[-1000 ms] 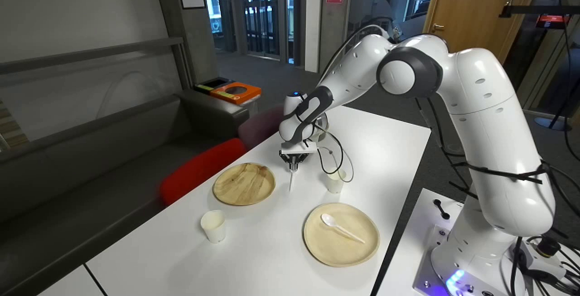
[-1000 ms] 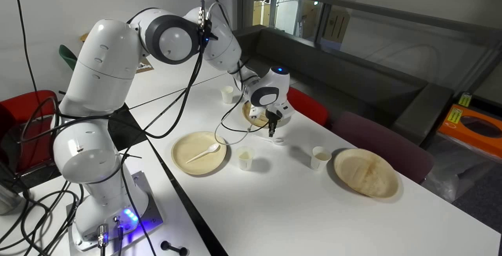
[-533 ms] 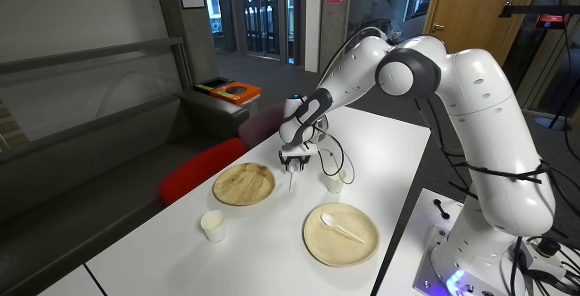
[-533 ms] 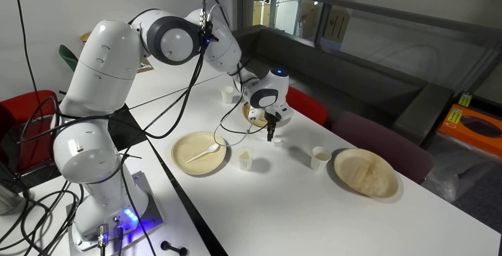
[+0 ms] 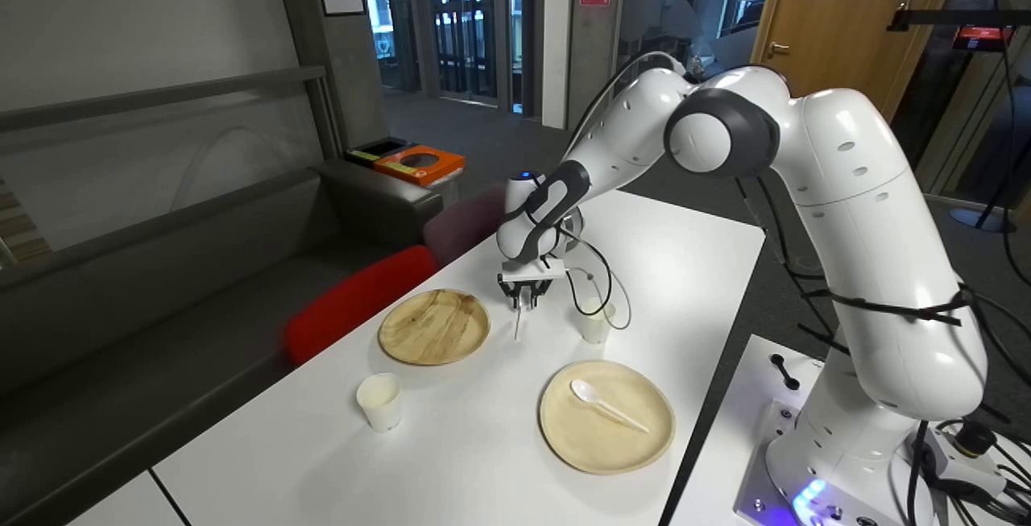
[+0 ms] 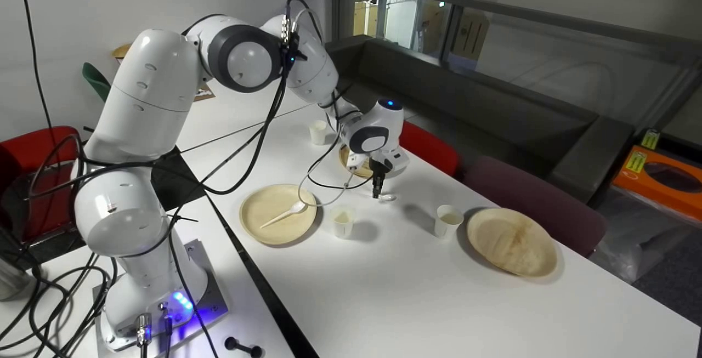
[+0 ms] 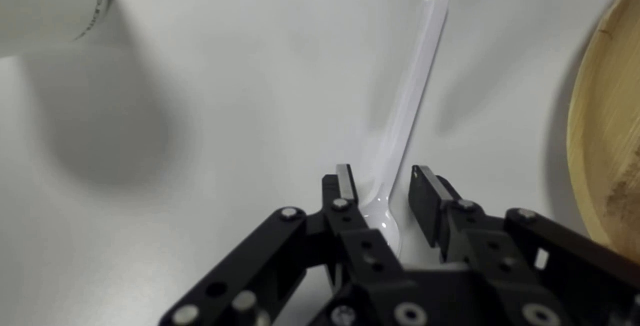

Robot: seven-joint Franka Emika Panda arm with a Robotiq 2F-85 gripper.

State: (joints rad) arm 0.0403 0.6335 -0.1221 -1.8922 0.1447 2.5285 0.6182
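Observation:
A white plastic spoon (image 7: 412, 86) lies on the white table in the wrist view, its handle pointing away from the gripper. My gripper (image 7: 381, 168) is partly open, with its fingers on either side of the spoon's neck and a gap showing at the right finger (image 7: 425, 201). The left finger hides part of the bowl. In both exterior views the gripper (image 5: 525, 305) hangs low over the spoon (image 6: 387, 197). A wooden plate (image 7: 595, 166) lies to its right in the wrist view, and a pale paper cup (image 7: 45, 11) stands at upper left.
Another plate (image 5: 564, 437) nearer the robot base carries a second white spoon (image 5: 612, 410). A cup (image 5: 596, 329) stands beside the looping cable (image 5: 627, 300). Another cup (image 5: 378, 403) is further along. In an exterior view, one more cup (image 6: 447, 223) stands by a plate (image 6: 513, 240).
The jaws went from nearly closed over the spoon to wide apart, and have since drawn partly together. The gripper has come down a little. The spoon stays about where it was.

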